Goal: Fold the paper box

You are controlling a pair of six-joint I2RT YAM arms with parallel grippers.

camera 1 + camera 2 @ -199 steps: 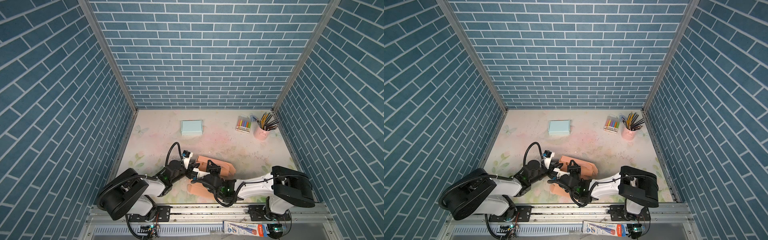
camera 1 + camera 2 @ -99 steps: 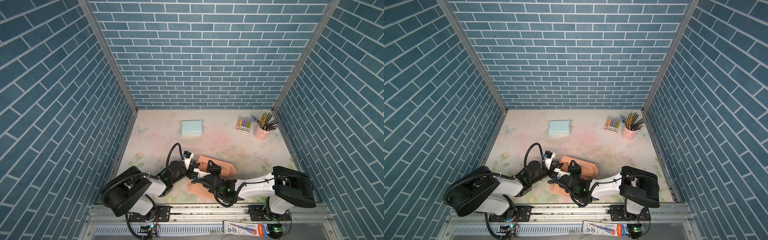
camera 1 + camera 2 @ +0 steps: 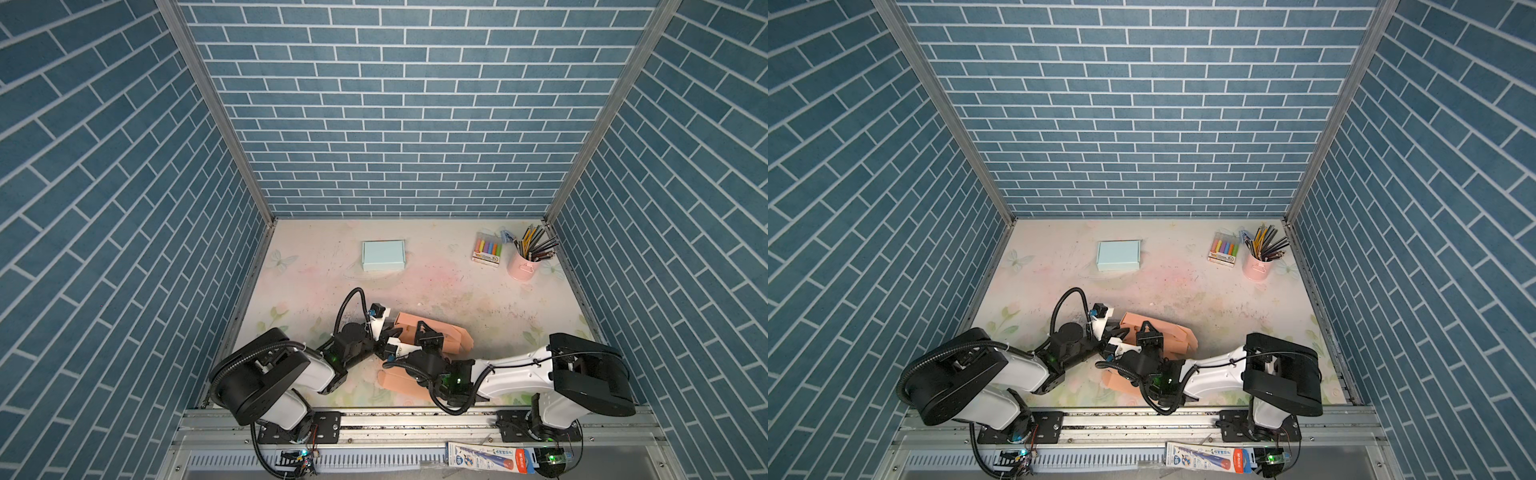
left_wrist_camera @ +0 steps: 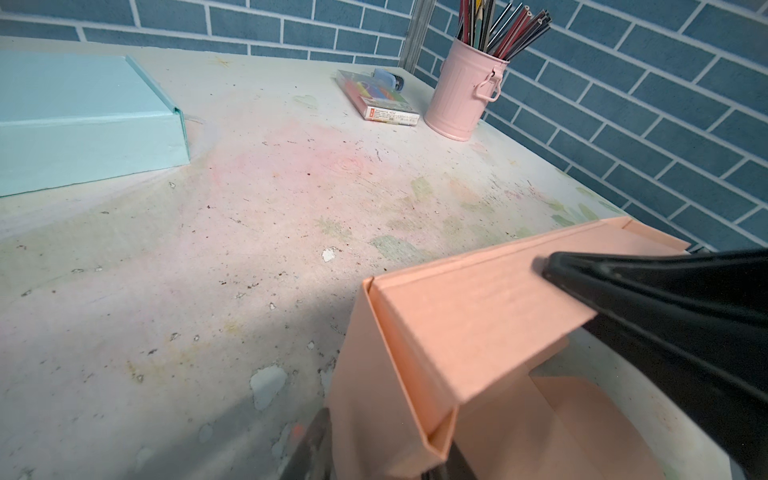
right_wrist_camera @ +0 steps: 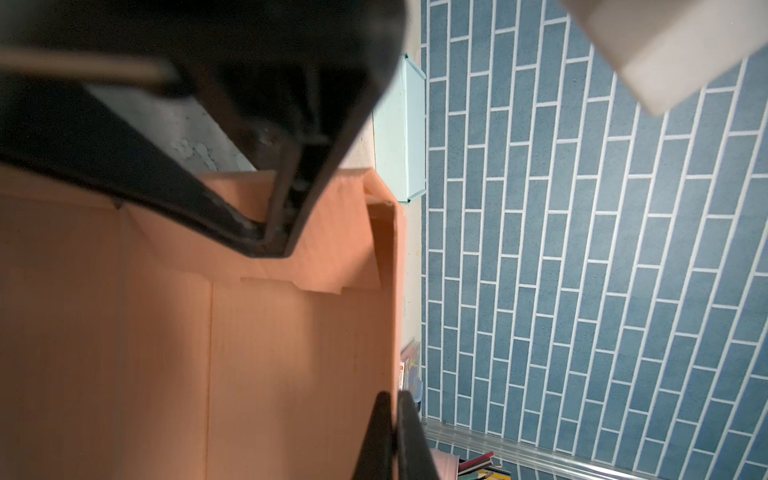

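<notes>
Left gripper [image 3: 392, 332] and right gripper [image 3: 423, 328] are meeting at the near middle of the table [image 3: 457, 291] in both top views, with the single peach paper box [image 3: 455, 338] lying against them. Its left end is sitting at the left gripper [image 3: 1121, 332], its body is reaching right past the right gripper [image 3: 1147, 328], and one flap is showing nearer, beside the right wrist. One light blue box [image 3: 382, 255] is resting far left of centre, and one marker pack [image 3: 487, 254] and one pink cup [image 3: 521, 268] of pencils are standing far right. In the left wrist view, the left gripper [image 4: 432, 340] is straddling a wall of the paper box [image 4: 478, 324] with its jaws partly spread; whether they are clamping it I cannot tell. In the right wrist view, the right gripper [image 5: 395, 401] is keeping its fingers pressed together, pinching the edge of the paper box [image 5: 270, 353].
</notes>
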